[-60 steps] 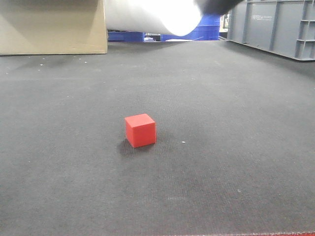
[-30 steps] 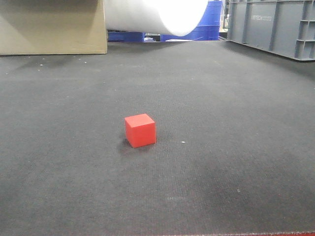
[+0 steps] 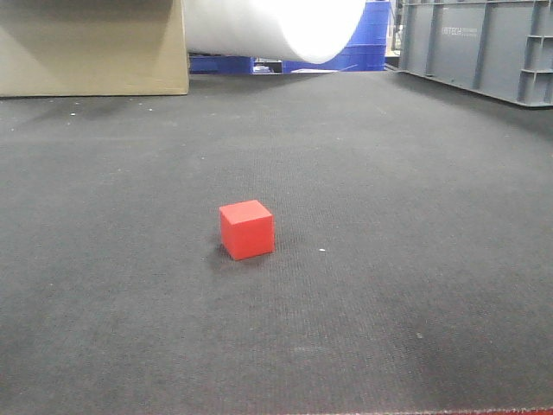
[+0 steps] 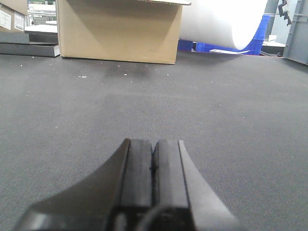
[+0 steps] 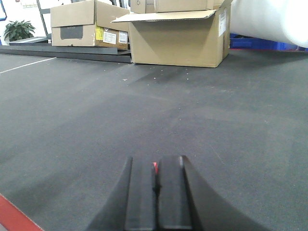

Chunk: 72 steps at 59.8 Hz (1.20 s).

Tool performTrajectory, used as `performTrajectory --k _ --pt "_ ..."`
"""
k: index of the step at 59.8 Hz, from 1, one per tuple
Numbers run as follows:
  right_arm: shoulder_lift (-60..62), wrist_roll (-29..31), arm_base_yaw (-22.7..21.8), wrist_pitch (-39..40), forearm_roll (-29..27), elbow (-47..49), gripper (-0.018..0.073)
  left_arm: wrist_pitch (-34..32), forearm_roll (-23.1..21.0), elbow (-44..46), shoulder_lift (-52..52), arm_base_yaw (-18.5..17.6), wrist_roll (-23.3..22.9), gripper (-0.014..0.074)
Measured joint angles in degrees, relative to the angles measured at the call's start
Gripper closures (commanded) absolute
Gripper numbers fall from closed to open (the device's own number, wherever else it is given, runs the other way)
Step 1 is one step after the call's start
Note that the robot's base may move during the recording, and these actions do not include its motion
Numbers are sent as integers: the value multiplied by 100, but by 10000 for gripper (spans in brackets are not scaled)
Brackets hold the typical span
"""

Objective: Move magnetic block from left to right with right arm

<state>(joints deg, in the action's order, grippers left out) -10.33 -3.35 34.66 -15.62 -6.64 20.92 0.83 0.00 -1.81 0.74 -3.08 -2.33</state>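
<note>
The magnetic block (image 3: 246, 229), a small plain red cube, rests alone on the dark mat (image 3: 389, 173), a little left of centre in the front view. No gripper shows in that view. In the left wrist view my left gripper (image 4: 154, 142) is shut and empty, well above bare mat. My right gripper (image 5: 156, 161) is also shut, with its pads together. A thin sliver of red, the magnetic block (image 5: 155, 166), shows past its fingertips, mostly hidden by them.
A cardboard box (image 3: 91, 47) stands at the back left, with a white roll (image 3: 276, 26) and blue crates (image 3: 367, 47) behind the mat. A grey crate (image 3: 484, 47) is at the back right. A red strip (image 3: 484, 411) edges the mat's near side.
A dark blurred shape at the top right of the front view two seconds ago has left the frame. The red block has not moved.
</note>
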Motion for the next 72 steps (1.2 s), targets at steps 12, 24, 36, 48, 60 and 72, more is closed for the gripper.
performTrajectory --k 12,24,36,48,60,72 --pt "0 0 -306 0 166 -60 483 0 0 0 0 0 0 713" --pt "0 0 -2053 144 214 -464 483 0 0 0 0 0 0 713" --pt "112 0 -3426 936 227 -1236 483 0 0 0 0 0 0 713" --pt "894 0 -3931 1272 286 -1952 483 0 0 0 0 0 0 713" --pt "1075 0 -3941 1346 295 -2265 483 0 0 0 0 0 0 713" --pt "1075 0 -3941 1357 295 -2265 483 0 0 0 0 0 0 713"
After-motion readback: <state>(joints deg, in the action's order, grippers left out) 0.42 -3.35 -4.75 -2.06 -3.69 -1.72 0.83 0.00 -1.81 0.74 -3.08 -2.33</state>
